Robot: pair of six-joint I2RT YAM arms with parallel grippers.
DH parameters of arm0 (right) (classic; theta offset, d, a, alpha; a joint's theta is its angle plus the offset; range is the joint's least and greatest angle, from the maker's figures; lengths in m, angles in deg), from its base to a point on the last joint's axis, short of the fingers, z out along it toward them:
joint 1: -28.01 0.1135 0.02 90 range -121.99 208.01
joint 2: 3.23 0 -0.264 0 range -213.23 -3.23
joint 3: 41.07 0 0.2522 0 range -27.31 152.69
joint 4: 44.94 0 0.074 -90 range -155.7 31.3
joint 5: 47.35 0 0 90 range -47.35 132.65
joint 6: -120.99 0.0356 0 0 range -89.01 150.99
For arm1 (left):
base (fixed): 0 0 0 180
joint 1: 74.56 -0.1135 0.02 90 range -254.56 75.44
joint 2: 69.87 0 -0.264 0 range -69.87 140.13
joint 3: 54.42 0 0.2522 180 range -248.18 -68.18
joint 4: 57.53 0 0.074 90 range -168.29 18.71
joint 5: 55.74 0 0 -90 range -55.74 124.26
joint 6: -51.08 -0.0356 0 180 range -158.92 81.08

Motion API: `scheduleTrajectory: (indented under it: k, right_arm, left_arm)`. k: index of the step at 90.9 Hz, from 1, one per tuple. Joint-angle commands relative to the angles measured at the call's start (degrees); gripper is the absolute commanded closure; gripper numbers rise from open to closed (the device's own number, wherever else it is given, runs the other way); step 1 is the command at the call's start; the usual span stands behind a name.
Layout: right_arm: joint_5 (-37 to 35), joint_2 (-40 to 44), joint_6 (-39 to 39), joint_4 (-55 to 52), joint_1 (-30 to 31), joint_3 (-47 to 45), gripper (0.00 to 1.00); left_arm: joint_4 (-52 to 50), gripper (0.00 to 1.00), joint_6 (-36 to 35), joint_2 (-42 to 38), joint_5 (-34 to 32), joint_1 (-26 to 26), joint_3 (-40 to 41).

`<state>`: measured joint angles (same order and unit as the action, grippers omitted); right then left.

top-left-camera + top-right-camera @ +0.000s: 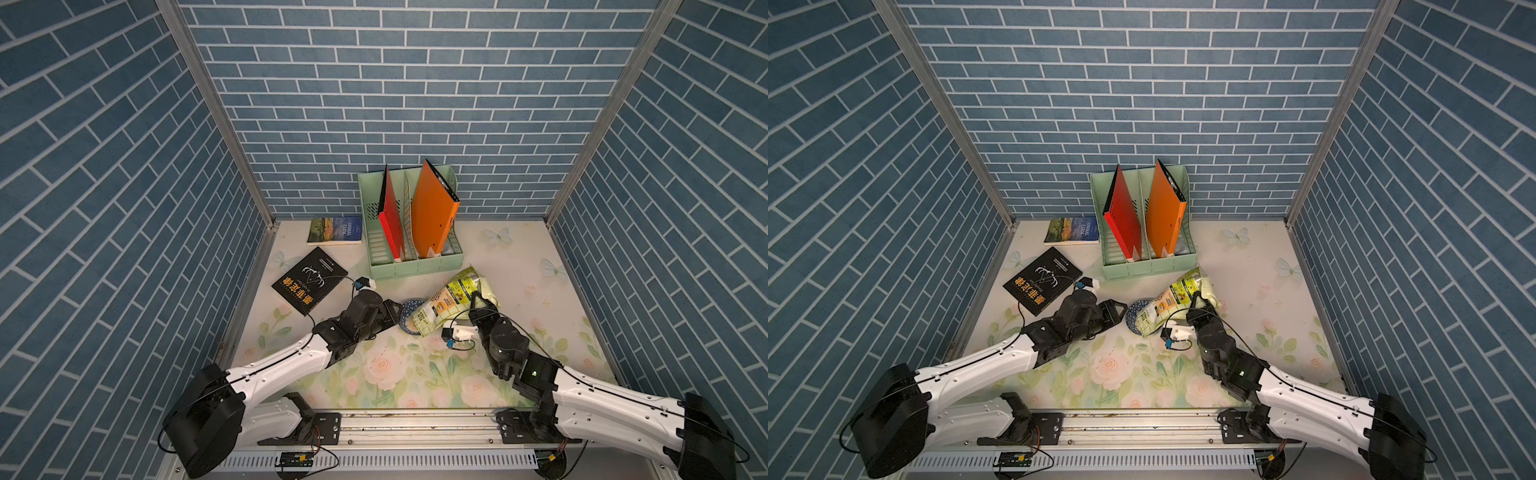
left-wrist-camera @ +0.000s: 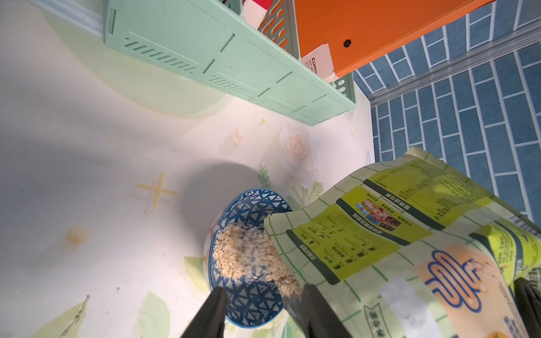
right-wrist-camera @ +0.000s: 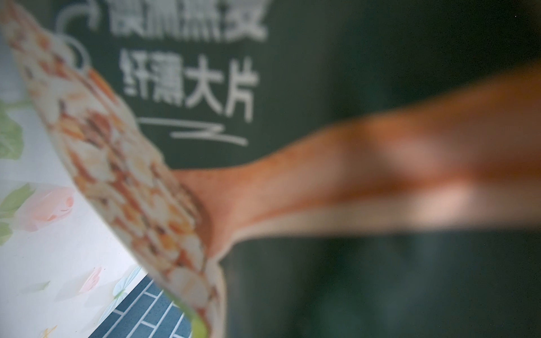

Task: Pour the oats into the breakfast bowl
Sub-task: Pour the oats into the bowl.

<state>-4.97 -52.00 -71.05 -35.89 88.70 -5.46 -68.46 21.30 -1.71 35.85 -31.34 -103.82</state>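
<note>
On floral table (image 1: 519,253), pouch (image 1: 448,301) apparently pours oats (image 2: 243,254) into bowl (image 2: 253,305).

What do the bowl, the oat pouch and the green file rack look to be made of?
bowl: glazed ceramic by the look; smooth blue-and-white triangle print, rigid rim.
pouch: thin printed plastic film, probably laminated; it creases and buckles, slight sheen.
rack: moulded plastic, matte mint green; slotted vents and panel seams.
</note>
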Motion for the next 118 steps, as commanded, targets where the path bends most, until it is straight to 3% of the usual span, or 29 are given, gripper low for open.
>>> scheduleTrajectory:
  k: [1, 75, 118]
  right_arm:
    - [-2.45, 1.05, -1.00, 11.93, 0.48, 1.27, 1.00]
    - [-1.72, -1.93, -4.91, 13.94, 1.46, 0.55, 1.00]
    - [-1.07, -5.20, -9.35, 22.26, 1.56, 1.81, 1.00]
  left_arm:
    - [0.95, 0.52, 0.07, 0.31, -0.02, -0.32, 0.88]
    - [1.36, 0.52, 0.55, 1.31, 0.12, -0.32, 0.51]
    - [1.88, 0.53, 0.72, 1.62, 0.74, -0.32, 0.51]
